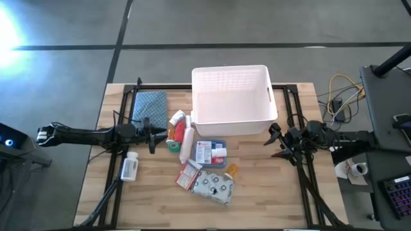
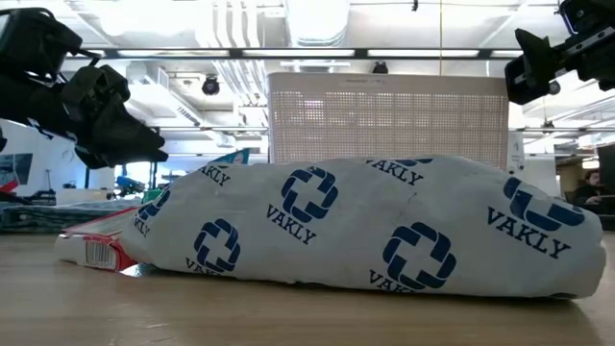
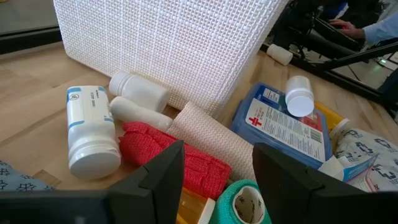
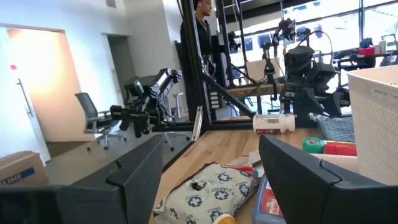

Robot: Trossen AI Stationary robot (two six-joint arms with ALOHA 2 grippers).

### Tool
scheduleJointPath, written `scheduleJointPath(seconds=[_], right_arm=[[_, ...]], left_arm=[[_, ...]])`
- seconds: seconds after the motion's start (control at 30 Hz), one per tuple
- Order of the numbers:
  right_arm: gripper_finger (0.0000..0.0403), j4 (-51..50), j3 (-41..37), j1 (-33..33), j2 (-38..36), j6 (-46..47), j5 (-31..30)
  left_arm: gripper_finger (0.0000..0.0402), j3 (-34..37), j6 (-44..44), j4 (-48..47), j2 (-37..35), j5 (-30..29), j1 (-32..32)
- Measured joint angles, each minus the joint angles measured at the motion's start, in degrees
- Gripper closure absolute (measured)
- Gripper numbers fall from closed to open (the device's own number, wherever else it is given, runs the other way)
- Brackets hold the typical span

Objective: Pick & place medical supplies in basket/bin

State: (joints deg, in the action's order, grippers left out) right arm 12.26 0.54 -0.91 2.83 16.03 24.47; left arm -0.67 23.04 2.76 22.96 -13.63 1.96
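Near the far edge of the table (image 1: 257,192) stands the white basket (image 1: 231,102), its long axis running left to right, its lattice walls upright and its open top facing up; nothing shows inside it. Just in front of it, toward the left, the supplies lie clustered. A pale roll (image 1: 187,144) and a red roll (image 3: 168,158) lie with their long axes running from the basket toward the near edge, while a green roll (image 1: 173,145) sits beside them. A blue-white flat box (image 1: 211,153) lies flat, label up, with a small white bottle (image 3: 300,96) resting on it. Nearer the front, a red-white packet (image 1: 189,175) touches a silvery pouch (image 1: 214,185) printed with dark crosses. A white pill bottle (image 1: 130,167) lies on its side apart, at the left.

The left gripper (image 1: 151,134) hovers beside the rolls, fingers spread and empty. The right gripper (image 1: 275,142) hangs by the basket's right end, fingers apart, holding nothing.
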Motion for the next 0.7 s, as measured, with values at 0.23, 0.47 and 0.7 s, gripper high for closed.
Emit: scheduleJointPath(seconds=[0.23, 0.47, 0.7], right_arm=[[0.0153, 0.01, -0.01, 0.0, 0.0, 0.0, 0.0], [0.015, -0.01, -0.01, 0.01, 0.0, 0.0, -0.02], [0.0149, -0.01, -0.01, 0.0, 0.0, 0.0, -0.02]], left_arm=[[0.0231, 0.0, 0.0, 0.0, 0.0, -0.01, 0.0], [0.0231, 0.0, -0.01, 0.0, 0.0, -0.02, 0.0], [0.0231, 0.0, 0.01, 0.0, 0.0, -0.02, 0.01]])
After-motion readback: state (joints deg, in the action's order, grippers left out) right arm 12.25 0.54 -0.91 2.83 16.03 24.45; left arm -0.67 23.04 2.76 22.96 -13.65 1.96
